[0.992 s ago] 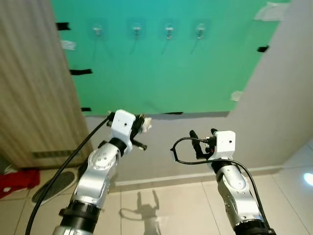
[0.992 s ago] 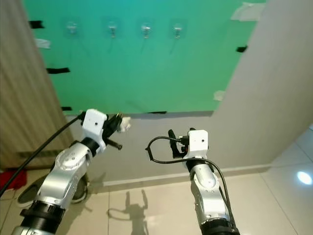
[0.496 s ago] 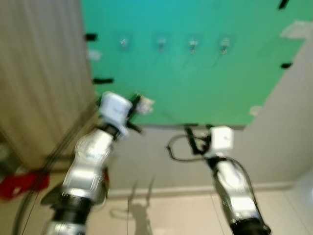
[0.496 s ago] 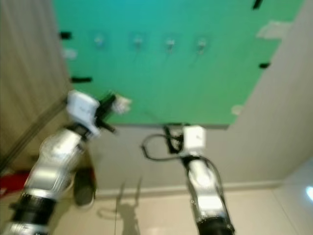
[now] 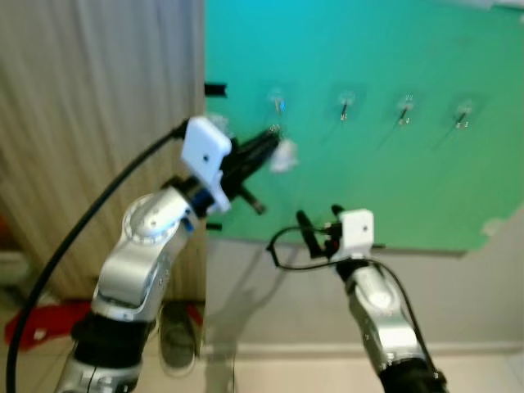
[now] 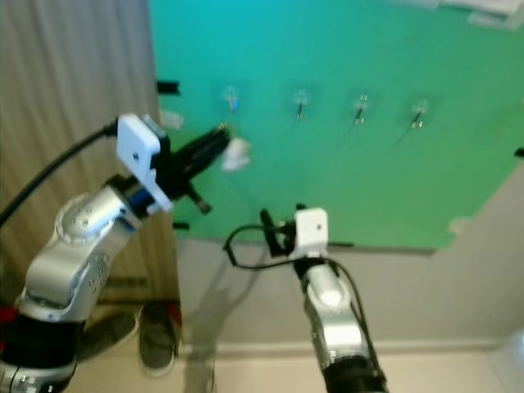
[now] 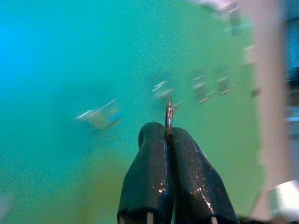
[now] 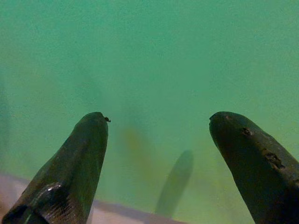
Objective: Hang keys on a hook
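My left gripper (image 5: 267, 141) is raised toward the green board (image 5: 385, 188), shut on a metal key ring (image 7: 169, 117) with a pale tag (image 5: 283, 155) hanging off it. Its tip is just below and beside the leftmost hook (image 5: 278, 103). More hooks (image 5: 345, 106) run in a row to the right along the board. In the left wrist view the ring stands up between the closed fingers (image 7: 149, 172), with a blurred hook (image 7: 99, 116) ahead. My right gripper (image 5: 318, 229) is held lower, near the board's bottom edge, open and empty, its fingers (image 8: 74, 163) wide apart.
A wood-grain panel (image 5: 98, 123) stands left of the board. Grey wall (image 5: 458, 303) runs below the board. Shoes (image 5: 176, 344) and something red (image 5: 33, 323) lie on the floor at the lower left. A black cable (image 5: 82, 237) trails off my left arm.
The camera has swung left and closer to the board. My left gripper has risen with the key ring up to the leftmost hook. The right gripper stays low and open.
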You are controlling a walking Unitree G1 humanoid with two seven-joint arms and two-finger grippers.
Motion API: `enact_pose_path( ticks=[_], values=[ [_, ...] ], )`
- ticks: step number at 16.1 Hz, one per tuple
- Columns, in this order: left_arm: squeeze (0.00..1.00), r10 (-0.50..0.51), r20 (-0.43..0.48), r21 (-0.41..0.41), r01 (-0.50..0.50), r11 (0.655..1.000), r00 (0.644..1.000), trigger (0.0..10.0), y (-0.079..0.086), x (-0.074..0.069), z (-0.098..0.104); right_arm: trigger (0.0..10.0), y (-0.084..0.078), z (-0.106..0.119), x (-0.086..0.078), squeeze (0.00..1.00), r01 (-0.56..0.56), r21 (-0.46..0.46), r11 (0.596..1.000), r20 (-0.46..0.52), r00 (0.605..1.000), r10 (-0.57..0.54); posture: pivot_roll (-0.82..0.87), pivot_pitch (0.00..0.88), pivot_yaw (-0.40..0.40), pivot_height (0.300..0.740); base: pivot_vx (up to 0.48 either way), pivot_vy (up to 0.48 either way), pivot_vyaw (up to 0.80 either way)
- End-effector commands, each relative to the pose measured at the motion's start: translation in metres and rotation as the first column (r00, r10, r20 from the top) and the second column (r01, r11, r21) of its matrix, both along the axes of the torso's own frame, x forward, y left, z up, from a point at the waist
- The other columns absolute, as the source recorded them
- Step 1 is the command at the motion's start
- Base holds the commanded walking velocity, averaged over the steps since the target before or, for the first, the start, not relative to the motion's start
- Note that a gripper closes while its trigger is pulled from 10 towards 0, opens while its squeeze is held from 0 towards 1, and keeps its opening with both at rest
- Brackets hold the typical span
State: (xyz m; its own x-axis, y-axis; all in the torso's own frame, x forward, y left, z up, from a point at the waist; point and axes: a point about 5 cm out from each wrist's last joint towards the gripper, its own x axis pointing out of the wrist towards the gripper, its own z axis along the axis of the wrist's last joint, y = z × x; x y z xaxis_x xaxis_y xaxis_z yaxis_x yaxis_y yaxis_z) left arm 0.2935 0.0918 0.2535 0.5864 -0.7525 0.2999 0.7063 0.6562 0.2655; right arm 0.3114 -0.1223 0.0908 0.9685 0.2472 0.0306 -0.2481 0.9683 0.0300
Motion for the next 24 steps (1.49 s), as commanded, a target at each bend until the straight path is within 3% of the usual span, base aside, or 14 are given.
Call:
enact_pose_path(
  ticks=[1, 4, 9, 12, 14, 18, 22, 24],
  values=[
    [0.00, -0.126, -0.004, -0.011, 0.125, 0.992, 0.992, 10.0, -0.019, -0.009, 0.008, 10.0, -0.016, -0.005, -0.003, 0.00, 0.051, -0.012, 0.999, -0.013, 0.999, -0.051, 0.01, 0.000, -0.072, 0.740, 0.000, 0.000, -0.75],
    [0.00, -0.113, -0.052, 0.054, 0.116, 0.992, 0.992, 10.0, -0.015, -0.006, 0.001, 10.0, -0.016, -0.007, -0.007, 0.00, 0.059, -0.007, 0.998, -0.008, 0.998, -0.059, -0.01, 0.000, -0.056, 0.740, 0.000, 0.000, -0.24],
    [0.00, -0.078, -0.118, 0.034, 0.082, 0.996, 0.990, 10.0, -0.024, 0.001, -0.014, 10.0, -0.020, -0.007, -0.008, 0.00, 0.080, 0.009, 0.997, -0.003, 0.997, -0.080, -0.02, 0.000, -0.050, 0.740, 0.349, 0.000, 0.00],
    [0.00, 0.165, -0.176, 0.070, -0.155, 0.985, 0.971, 10.0, -0.007, 0.027, -0.032, 10.0, -0.024, -0.006, -0.009, 0.00, 0.106, 0.048, 0.993, -0.008, 0.994, -0.106, -0.02, 0.000, -0.053, 0.740, 0.440, 0.000, 0.00],
    [0.00, 0.202, -0.202, 0.043, -0.197, 0.979, 0.958, 10.0, -0.003, 0.034, -0.033, 10.0, -0.022, -0.008, -0.011, 0.00, 0.094, 0.038, 0.995, -0.011, 0.996, -0.094, -0.02, 0.000, -0.053, 0.740, 0.000, 0.000, 0.00],
    [0.00, 0.097, -0.128, 0.083, -0.087, 0.993, 0.987, 10.0, -0.012, 0.027, -0.016, 10.0, -0.020, -0.010, -0.013, 0.00, 0.085, 0.035, 0.996, -0.016, 0.996, -0.084, -0.02, 0.000, -0.049, 0.740, 0.000, 0.000, 0.00],
    [0.00, -0.060, -0.098, 0.107, 0.070, 0.992, 0.993, 10.0, -0.032, 0.013, -0.006, 10.0, -0.020, -0.012, -0.014, 0.00, 0.081, 0.031, 0.996, -0.025, 0.996, -0.080, -0.03, 0.000, -0.045, 0.740, 0.000, 0.000, 0.00],
    [0.00, -0.051, -0.109, 0.099, 0.062, 0.993, 0.993, 10.0, -0.035, 0.019, -0.006, 10.0, -0.019, -0.013, -0.013, 0.00, 0.078, 0.030, 0.997, -0.027, 0.997, -0.077, -0.02, 0.000, -0.043, 0.740, 0.000, 0.000, 0.00]
  ],
)
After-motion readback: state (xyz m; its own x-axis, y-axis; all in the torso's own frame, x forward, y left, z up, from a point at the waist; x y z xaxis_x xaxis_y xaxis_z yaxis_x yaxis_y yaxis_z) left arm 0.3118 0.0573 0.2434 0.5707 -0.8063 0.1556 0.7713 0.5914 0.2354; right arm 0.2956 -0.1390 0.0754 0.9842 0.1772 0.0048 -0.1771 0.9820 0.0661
